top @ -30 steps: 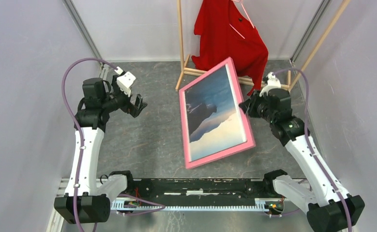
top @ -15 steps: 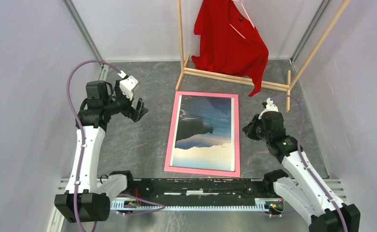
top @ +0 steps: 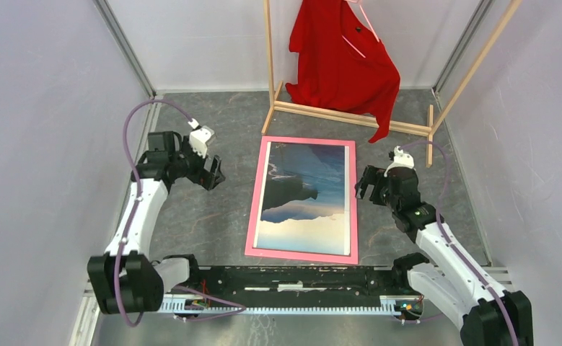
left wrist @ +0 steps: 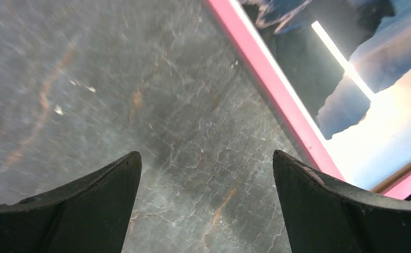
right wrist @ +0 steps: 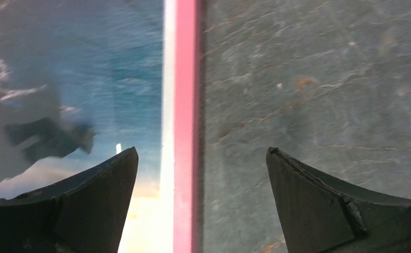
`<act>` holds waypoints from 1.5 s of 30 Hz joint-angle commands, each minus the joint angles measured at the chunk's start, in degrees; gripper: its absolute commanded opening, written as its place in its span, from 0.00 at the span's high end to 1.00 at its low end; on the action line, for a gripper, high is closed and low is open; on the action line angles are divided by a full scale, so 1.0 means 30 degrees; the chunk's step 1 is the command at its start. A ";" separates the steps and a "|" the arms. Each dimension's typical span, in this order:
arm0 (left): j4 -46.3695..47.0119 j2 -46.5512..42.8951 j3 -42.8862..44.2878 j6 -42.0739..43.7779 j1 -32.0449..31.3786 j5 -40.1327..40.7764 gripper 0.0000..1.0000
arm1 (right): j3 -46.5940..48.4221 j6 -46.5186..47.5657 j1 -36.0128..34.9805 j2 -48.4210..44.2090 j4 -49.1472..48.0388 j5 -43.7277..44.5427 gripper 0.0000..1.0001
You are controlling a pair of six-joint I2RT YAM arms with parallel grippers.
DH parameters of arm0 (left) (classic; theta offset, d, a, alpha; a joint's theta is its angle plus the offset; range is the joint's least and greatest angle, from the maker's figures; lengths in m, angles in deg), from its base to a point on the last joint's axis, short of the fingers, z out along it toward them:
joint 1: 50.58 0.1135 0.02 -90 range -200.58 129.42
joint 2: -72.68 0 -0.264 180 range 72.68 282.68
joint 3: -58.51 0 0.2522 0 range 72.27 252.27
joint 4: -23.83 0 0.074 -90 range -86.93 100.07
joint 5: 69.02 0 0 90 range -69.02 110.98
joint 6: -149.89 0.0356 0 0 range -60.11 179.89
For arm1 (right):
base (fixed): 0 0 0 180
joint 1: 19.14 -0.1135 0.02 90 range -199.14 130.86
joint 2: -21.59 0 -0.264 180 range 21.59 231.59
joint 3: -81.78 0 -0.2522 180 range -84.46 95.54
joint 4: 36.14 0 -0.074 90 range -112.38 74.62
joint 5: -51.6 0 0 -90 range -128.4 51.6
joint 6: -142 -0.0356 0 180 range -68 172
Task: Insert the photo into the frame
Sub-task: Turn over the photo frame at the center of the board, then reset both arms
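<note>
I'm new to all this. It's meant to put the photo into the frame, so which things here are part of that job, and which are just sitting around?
Part of the job:
- the photo, a seascape print
- the frame, pink, lying flat around the print

Just sitting around:
- the wooden clothes rack at the back
- the red shirt hanging on it

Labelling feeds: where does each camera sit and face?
Top external: high behind the robot, looking down at the frame; left arm, right arm show.
Left wrist: faces down beside the frame's left edge; open left gripper shows.
Right wrist: faces down over its right edge; open right gripper shows.
Shared: all three see the photo.
</note>
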 commanded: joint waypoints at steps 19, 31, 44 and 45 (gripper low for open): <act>2.2204 0.6637 -0.7543 -0.8943 0.0230 0.6042 0.00 | -0.7822 0.6568 0.1966 0.4232 -1.9350 1.5693 0.02; 3.1787 0.6896 -1.2092 -0.9143 0.0239 0.5310 0.00 | -1.1611 0.9335 0.2370 0.7269 -2.9975 1.3941 0.02; 3.5633 0.7736 -1.3886 -0.9016 -0.0423 0.6791 0.00 | -1.0652 1.2967 0.2368 1.0799 -3.2339 0.7429 0.02; 3.6098 0.7869 -1.3955 -0.9116 -0.0423 0.6787 0.00 | -1.0885 1.2920 0.2556 1.0830 -3.2949 0.7173 0.02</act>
